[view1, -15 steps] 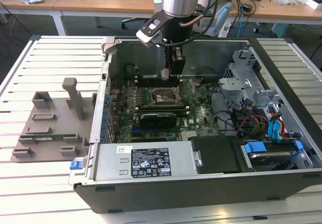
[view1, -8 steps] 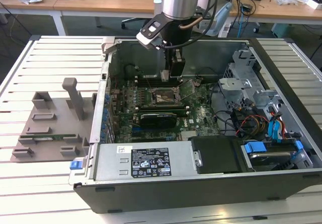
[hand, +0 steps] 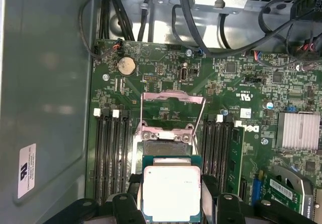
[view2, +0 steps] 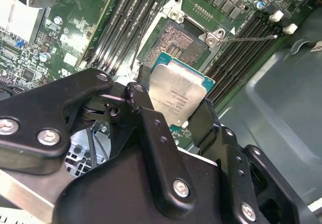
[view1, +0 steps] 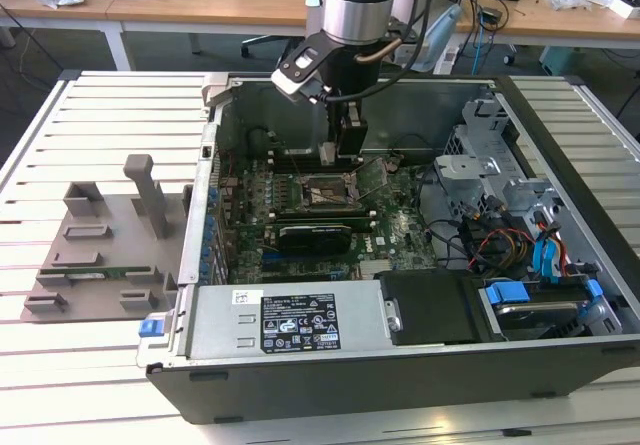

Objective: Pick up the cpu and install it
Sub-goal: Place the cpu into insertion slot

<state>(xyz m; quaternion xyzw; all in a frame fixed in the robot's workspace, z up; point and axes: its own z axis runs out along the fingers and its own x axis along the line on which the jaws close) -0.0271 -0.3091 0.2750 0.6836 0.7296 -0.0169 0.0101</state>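
Clamping the cpu [view2: 178, 95] by two opposite edges, the end effector [view2: 171, 103] holds it over the motherboard [hand: 241, 83], close above the open socket [hand: 166, 146], inside the computer case [view1: 350, 385] on the slatted desk [view1: 100, 365].

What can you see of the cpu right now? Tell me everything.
The cpu is a flat square chip with a silvery metal top plate bearing faint print and a green rim. The claw grips it by two opposite edges. It hangs above the open socket on the motherboard, not yet seated, apparently touching only the claw's fingers.
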